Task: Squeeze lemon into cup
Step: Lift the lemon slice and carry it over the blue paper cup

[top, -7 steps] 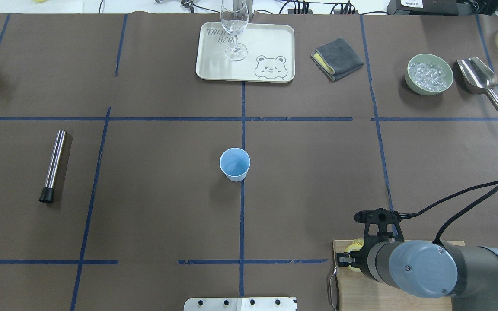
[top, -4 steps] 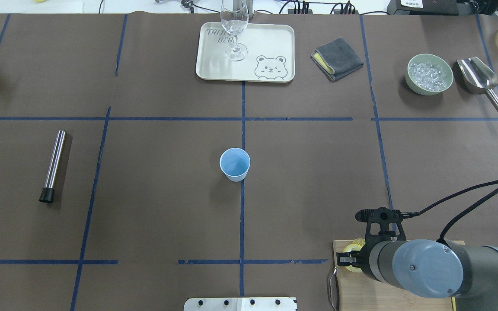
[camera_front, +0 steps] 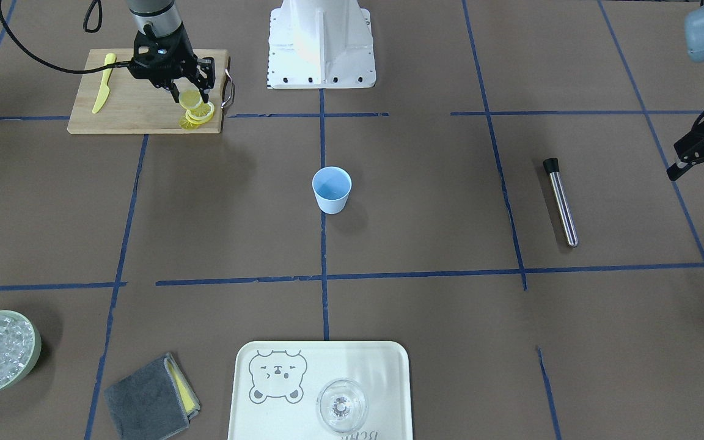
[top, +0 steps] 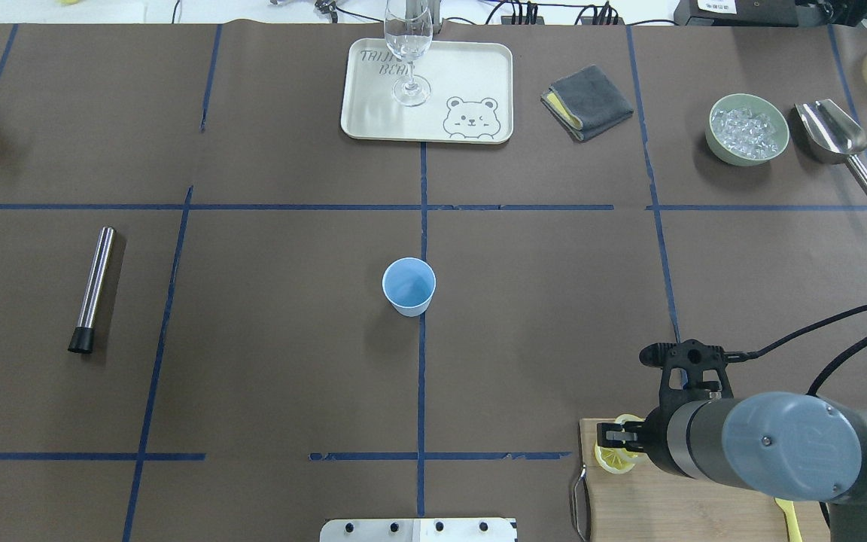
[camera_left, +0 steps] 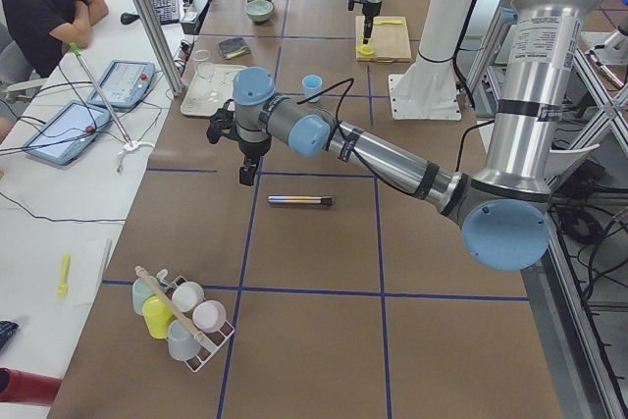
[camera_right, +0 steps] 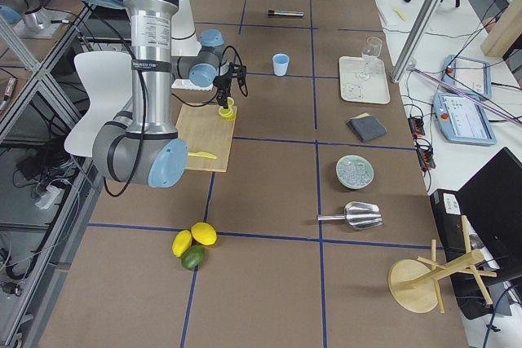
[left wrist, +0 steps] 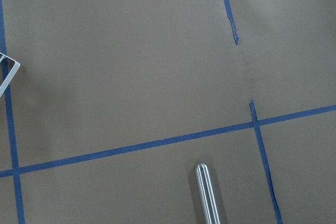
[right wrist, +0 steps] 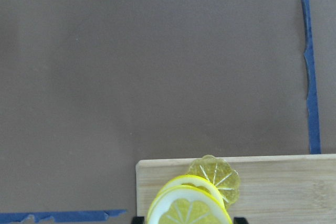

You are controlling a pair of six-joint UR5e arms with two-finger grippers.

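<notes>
The light-blue cup [camera_front: 331, 189] stands upright at the table's middle, also in the overhead view [top: 409, 286]. Several lemon slices [camera_front: 198, 115] lie stacked at the corner of a wooden cutting board [camera_front: 138, 101]. My right gripper [camera_front: 190, 93] is above that stack, shut on one lemon slice [camera_front: 190, 99] held just above the others. The right wrist view shows this slice [right wrist: 189, 211] at its bottom edge between the fingertips. My left gripper [camera_front: 700, 172] hangs open and empty far off, near the metal muddler [camera_front: 561, 201].
A yellow plastic knife [camera_front: 102, 90] lies on the board. At the far side are a cream tray [top: 471, 75] with a clear glass [top: 408, 45], a grey cloth [top: 588, 102], a green bowl of ice [top: 747, 129] and a metal scoop [top: 832, 132].
My right arm has risen and shifted a little right and away over the board's corner, with the slice between its fingers. The cup and the left arm have not moved.
</notes>
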